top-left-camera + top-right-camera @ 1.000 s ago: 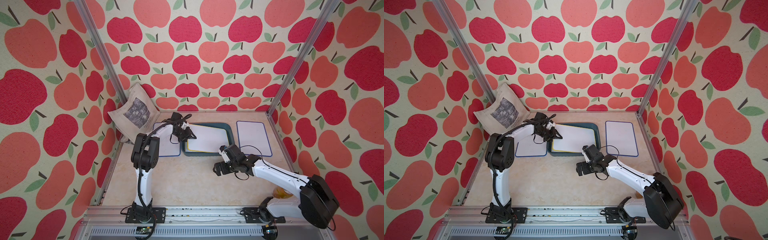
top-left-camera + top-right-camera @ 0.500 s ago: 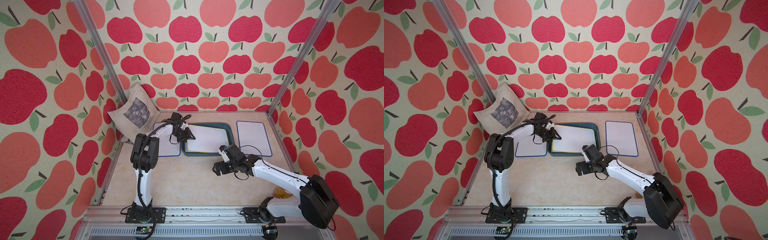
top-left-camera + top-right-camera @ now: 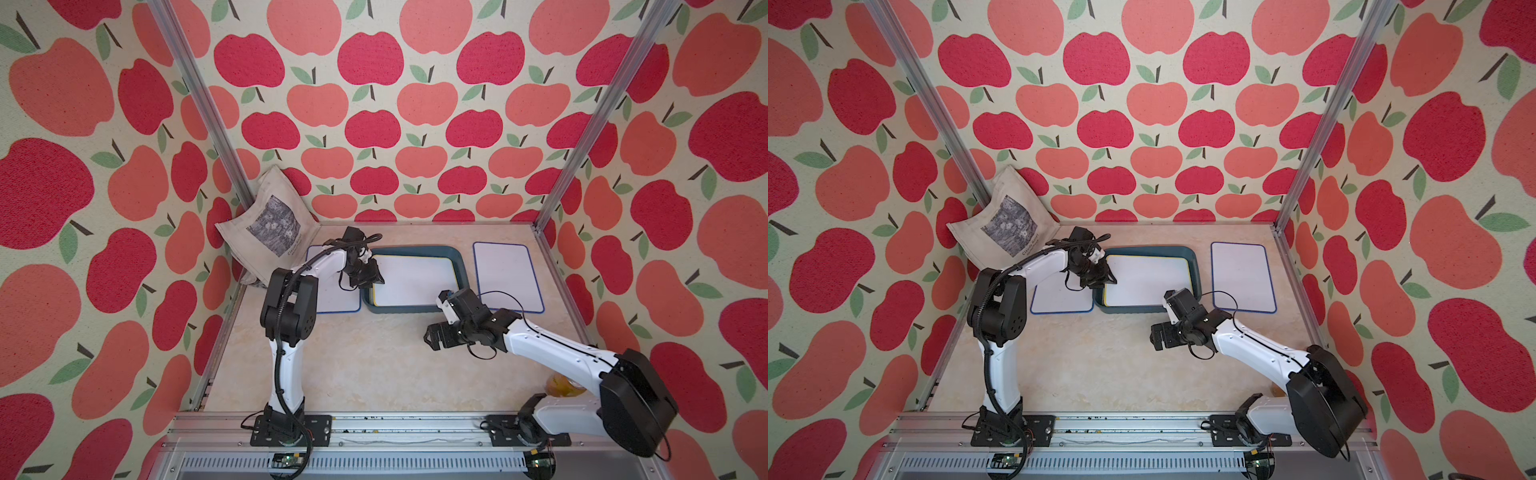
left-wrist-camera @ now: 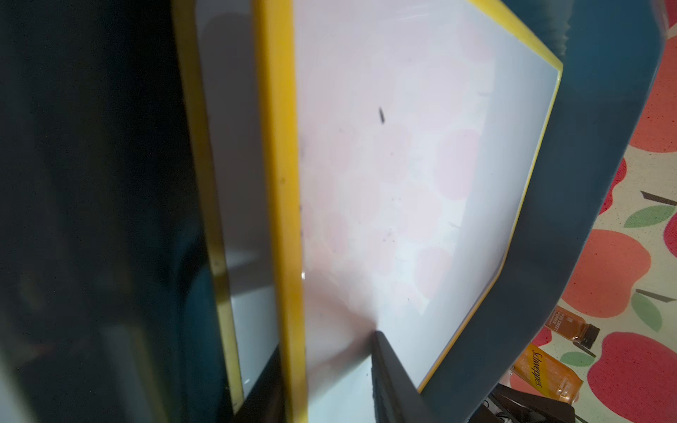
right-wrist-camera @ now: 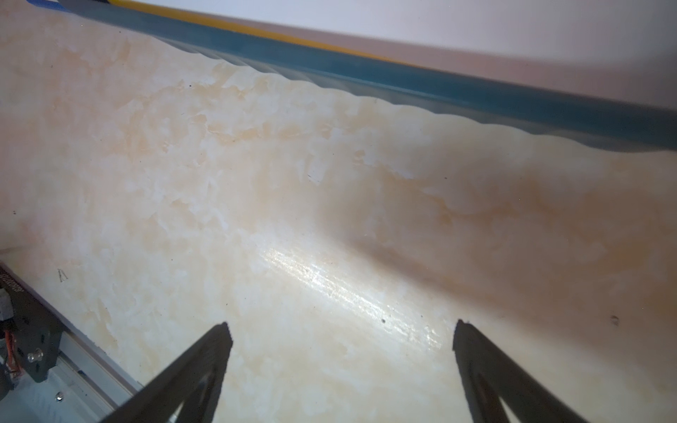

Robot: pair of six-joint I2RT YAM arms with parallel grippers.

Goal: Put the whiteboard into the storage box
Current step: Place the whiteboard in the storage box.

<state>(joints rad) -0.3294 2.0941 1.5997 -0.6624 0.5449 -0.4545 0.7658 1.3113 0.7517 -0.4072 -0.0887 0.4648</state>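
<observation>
The dark teal storage box (image 3: 462,258) (image 3: 1195,266) lies at the back middle of the table in both top views. A yellow-edged whiteboard (image 3: 415,280) (image 3: 1148,280) (image 4: 403,164) lies in it. My left gripper (image 3: 371,277) (image 3: 1105,277) (image 4: 322,362) is at the board's left end, part open astride its edge. One finger (image 4: 388,370) rests on the white face and the other sits under the yellow rim. A second yellow edge shows below it inside the box (image 4: 586,183). My right gripper (image 3: 430,337) (image 3: 1156,336) (image 5: 342,324) hangs open and empty over bare table in front of the box (image 5: 403,84).
Two blue-edged whiteboards lie flat beside the box, one on its left (image 3: 336,297) and one on its right (image 3: 507,276). A beige tote bag (image 3: 270,224) leans in the back left corner. An orange drink pack (image 4: 546,377) and a small bottle (image 4: 571,326) lie by the right arm's base.
</observation>
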